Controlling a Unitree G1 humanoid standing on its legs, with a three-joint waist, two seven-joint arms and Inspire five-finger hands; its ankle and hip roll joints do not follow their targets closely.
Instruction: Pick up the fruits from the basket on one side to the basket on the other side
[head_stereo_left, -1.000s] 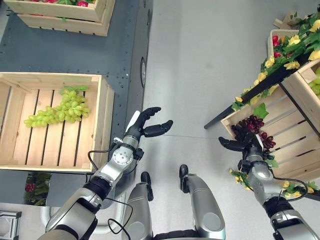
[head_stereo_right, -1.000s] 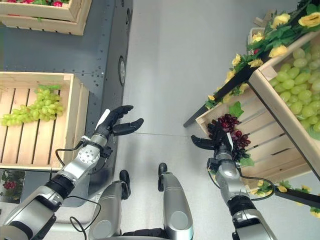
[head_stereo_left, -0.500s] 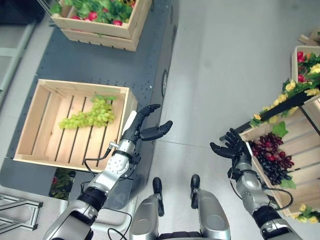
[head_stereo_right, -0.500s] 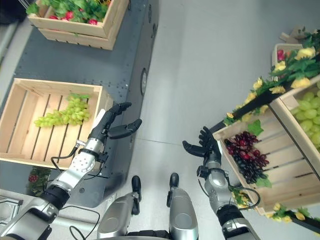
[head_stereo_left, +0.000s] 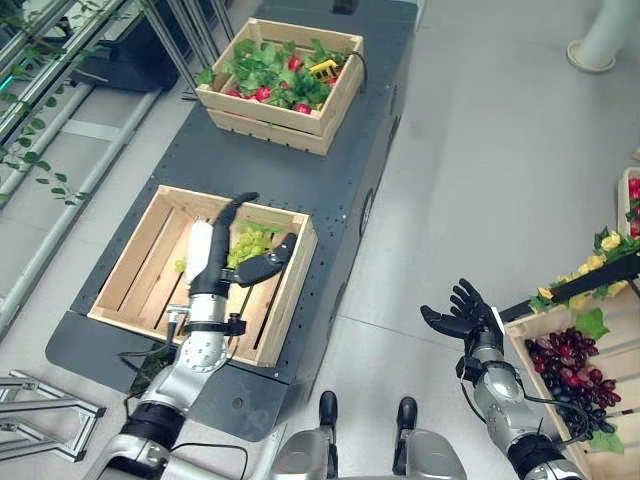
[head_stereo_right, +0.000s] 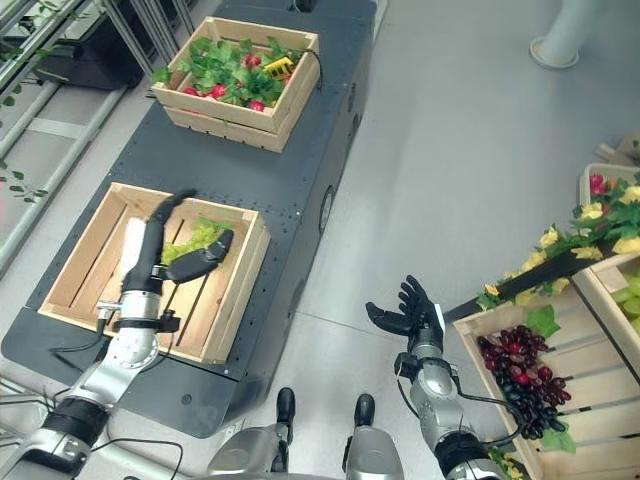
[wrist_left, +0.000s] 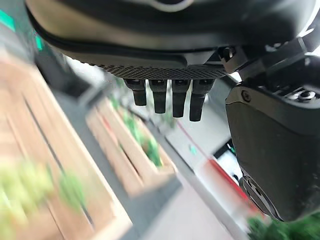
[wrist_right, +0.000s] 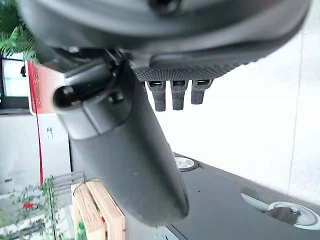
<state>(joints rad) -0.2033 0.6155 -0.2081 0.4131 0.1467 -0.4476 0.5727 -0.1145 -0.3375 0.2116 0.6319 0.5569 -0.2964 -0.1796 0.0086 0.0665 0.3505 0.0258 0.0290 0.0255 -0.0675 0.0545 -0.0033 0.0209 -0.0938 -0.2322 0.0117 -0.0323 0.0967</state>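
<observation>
One green grape bunch (head_stereo_left: 250, 240) in near crate (head_stereo_left: 130, 270), two empty robot hands, left (head_stereo_left: 225, 265), right (head_stereo_left: 462, 313)

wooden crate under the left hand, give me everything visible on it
The wooden crate is a pale, open-topped box of light wood with plank walls and a slatted floor with gaps between the slats. It sits flat on the dark grey platform, nearer the robot than a second crate of leafy greens and red fruit. Inside lies a bunch of green grapes with a leaf, toward the far right part. The left hand hangs open above it, holding nothing.
</observation>
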